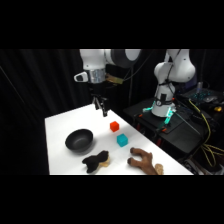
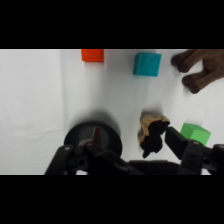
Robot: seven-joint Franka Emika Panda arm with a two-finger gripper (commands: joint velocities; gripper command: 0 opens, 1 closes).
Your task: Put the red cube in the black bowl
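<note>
A small solid red-orange cube (image 1: pixel 114 126) (image 2: pixel 93 55) and a teal cube (image 1: pixel 122 140) (image 2: pixel 147 64) lie on the plain white table (image 1: pixel 60 127) (image 2: pixel 35 95). The round shallow bowl (image 1: pixel 79 140) (image 2: pixel 95 137) is matte black, like the lumpy plush object (image 1: pixel 95 161) (image 2: pixel 152 134), which shows a tan patch. A brown plush figure (image 1: pixel 144 161) (image 2: pixel 197 70) and a bright green block (image 2: pixel 195 133) add the other colours.

clutter on the white table (image 1: pixel 60 130)

a teal cube (image 1: pixel 122 140) is the landmark: a brown plush toy (image 1: pixel 145 161) lies near it towards the front edge, a black lumpy plush (image 1: pixel 95 161) further off beside that, and a green block (image 2: pixel 195 133) past the brown toy.
</note>
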